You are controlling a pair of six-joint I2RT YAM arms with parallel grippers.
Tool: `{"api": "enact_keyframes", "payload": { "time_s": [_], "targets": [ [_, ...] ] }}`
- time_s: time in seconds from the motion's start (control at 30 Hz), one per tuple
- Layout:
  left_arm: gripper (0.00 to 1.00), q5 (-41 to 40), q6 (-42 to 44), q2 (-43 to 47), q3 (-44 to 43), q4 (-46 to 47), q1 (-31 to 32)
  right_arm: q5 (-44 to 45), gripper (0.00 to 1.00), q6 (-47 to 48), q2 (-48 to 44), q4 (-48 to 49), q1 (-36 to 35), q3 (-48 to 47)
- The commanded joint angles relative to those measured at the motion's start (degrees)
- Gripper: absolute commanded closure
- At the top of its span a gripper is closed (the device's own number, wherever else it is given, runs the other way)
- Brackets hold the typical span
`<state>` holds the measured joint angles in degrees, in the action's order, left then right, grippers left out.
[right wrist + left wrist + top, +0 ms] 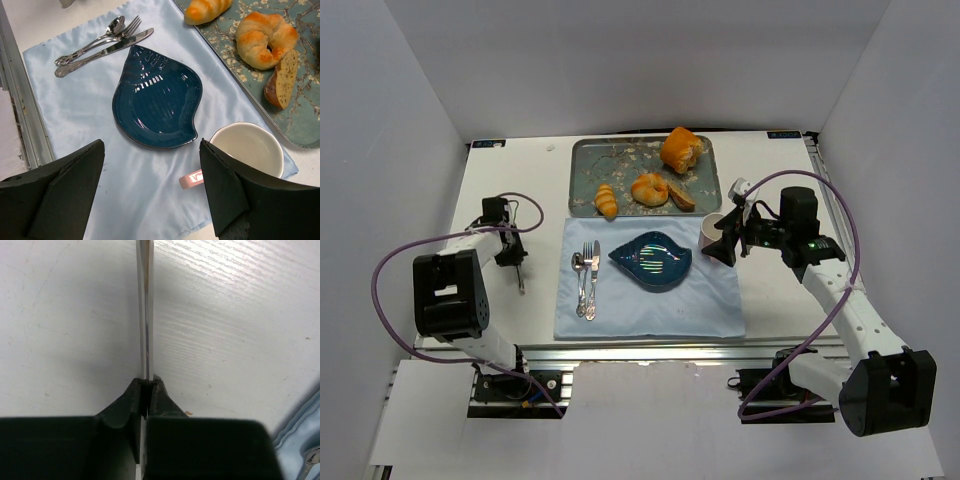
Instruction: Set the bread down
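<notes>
While the left gripper (146,383) clamps a thin metal utensil (145,300) well apart, the nearer right gripper (151,145) stands wide open and empty, the bun (265,37) lying on the tray (300,117) ahead and left of its fingers, beyond the cup (247,147).

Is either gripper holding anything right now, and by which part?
Left gripper pinches a thin metal utensil at one end; right gripper holds nothing.
</notes>
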<state>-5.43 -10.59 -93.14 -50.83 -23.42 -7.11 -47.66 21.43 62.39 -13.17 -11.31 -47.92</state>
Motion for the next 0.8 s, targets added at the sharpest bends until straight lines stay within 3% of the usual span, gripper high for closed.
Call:
{"api": "enact_keyframes", "payload": {
  "time_s": [0.0, 0.13, 0.17, 0.3, 0.4, 0.53, 0.77],
  "targets": [
    [0.95, 1.39, -0.48, 1.55, 2.14, -1.36, 0.08, 0.46, 0.19, -0.07, 0.01, 1.74, 0.41, -1.30],
    [0.99, 4.19, -3.99, 7.52, -2.68, -5.40, 0.17, 0.55, 0.19, 1.24, -0.51, 0.52, 0.76, -1.91],
    [0.98, 8.38, -7.13, 10.41, -3.57, -6.45, 0.52, 0.72, 0.19, 1.42, -0.60, 0.34, 0.85, -2.00],
    [0.88, 16.58, -15.65, 16.05, -7.61, -6.91, 5.96, 0.90, 0.19, 1.42, -0.96, 0.34, 1.12, -2.00],
    [0.78, 21.67, -24.08, 18.43, -7.53, -1.64, 12.73, 0.55, 0.19, 0.81, -0.87, 0.60, 1.29, -1.91],
    [0.68, 24.67, -30.89, 17.65, -7.35, 3.55, 18.35, 0.11, 0.19, 0.54, -1.04, 0.86, 1.38, -1.74],
    [0.57, 25.12, -30.63, 11.33, -12.01, 4.08, 22.32, -0.24, 0.19, -0.07, -2.01, 1.92, 1.55, -1.03]
  ]
}}
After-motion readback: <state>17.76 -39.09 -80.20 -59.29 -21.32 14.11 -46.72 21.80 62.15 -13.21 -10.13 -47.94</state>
